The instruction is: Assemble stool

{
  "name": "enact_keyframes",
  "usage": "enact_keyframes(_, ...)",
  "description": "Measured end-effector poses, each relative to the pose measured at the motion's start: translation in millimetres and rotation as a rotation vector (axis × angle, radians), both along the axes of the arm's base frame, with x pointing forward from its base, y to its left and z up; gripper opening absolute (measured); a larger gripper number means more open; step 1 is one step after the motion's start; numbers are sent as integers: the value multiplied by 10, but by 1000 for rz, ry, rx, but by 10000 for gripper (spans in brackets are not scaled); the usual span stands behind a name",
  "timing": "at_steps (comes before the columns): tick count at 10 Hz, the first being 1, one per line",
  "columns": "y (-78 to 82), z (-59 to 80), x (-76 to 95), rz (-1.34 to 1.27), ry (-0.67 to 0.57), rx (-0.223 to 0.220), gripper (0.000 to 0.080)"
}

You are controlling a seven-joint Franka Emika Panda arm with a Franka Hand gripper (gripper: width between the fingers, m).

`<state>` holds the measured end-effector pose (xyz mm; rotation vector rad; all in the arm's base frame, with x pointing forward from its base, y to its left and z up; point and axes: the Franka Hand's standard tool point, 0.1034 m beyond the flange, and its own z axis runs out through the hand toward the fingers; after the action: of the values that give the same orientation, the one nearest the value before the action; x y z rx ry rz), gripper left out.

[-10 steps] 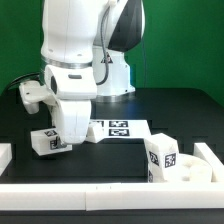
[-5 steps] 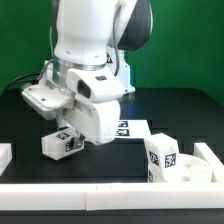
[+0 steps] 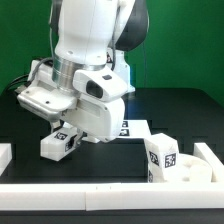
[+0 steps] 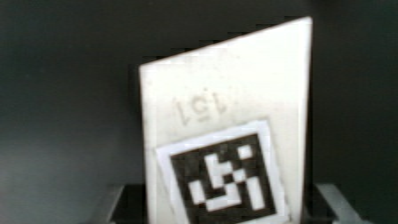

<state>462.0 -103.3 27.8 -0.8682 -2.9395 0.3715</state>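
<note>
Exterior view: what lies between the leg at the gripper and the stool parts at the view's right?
Bare black table between the leg and the stool parts, in the exterior view; the marker board sits just behind.

One robot arm (image 3: pixel 85 60) is in sight. Three white stool pieces can be counted. One is a tilted leg (image 3: pixel 55 144) under the arm, and two stand together at the exterior view's right: one upright leg (image 3: pixel 157 158) and one round seat piece (image 3: pixel 190 170). There is one marker board (image 3: pixel 134 129), with its tags partly hidden and at least one showing. Three stretches of white border rail (image 3: pixel 100 190) are visible. The wrist view shows one white piece carrying one square tag (image 4: pixel 222 172).
</note>
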Motion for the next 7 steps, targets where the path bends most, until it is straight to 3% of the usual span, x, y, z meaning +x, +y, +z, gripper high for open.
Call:
enact_keyframes(4, 27, -30, -14, 285, 64, -1, 323)
enact_keyframes(7, 17, -32, -18, 247, 56, -5, 360)
